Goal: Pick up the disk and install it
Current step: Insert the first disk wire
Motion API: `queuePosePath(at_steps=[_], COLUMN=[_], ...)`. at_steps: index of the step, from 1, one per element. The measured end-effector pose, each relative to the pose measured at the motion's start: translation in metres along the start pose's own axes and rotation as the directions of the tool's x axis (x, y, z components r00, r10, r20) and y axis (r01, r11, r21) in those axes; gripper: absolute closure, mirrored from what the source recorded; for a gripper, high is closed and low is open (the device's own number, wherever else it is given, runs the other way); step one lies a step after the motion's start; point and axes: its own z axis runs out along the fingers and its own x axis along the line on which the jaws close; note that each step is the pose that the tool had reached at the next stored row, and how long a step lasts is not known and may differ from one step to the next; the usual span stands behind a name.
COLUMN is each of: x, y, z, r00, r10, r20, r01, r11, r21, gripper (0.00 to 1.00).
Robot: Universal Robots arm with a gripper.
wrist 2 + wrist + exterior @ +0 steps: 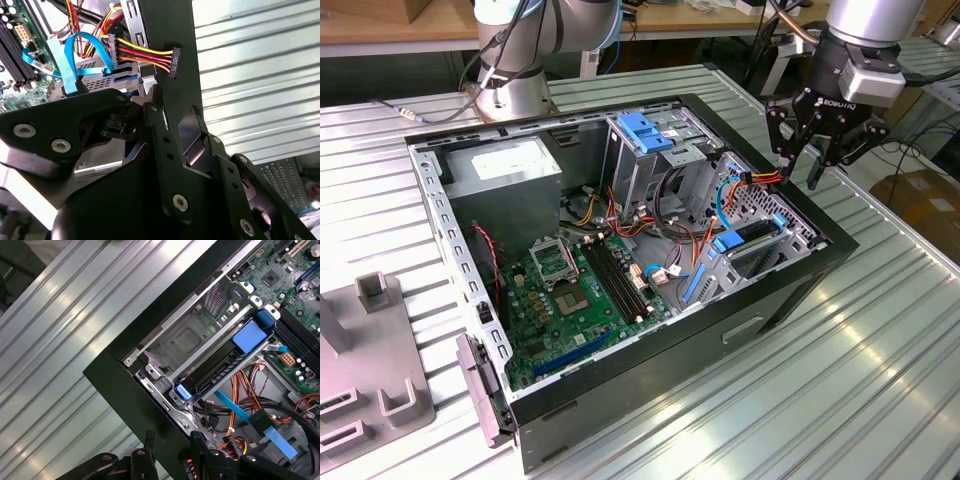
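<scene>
Hovering over the case's corner, the gripper (807, 150) hangs with fingers spread and empty, while below it the disk (220, 374) sits edge-up in its bay, likely stiff, fairly heavy and smooth-faced, best gripped by its blue bracket (250, 335).

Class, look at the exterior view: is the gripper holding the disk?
No: the gripper hangs open and empty above the computer case's corner at the exterior view's right.
</scene>
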Motion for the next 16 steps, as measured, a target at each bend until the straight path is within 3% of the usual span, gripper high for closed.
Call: queuePosePath(at_steps=[4,9,16], x=[-0.0019,-0.0079,-0.0127], y=[-0.002,-0.0086,-0.0159], z=[0.0009,0.0012,0.0079], r00=[0.9975,0.9938,0.9857], r10=[-0.071,-0.111,-0.169], r20=[-0.0017,-0.0031,-0.0053], r01=[0.071,0.112,0.169], r11=[0.9974,0.9936,0.9853], r21=[0.0108,0.017,0.0257], gripper=[0.59,0.59,0.59])
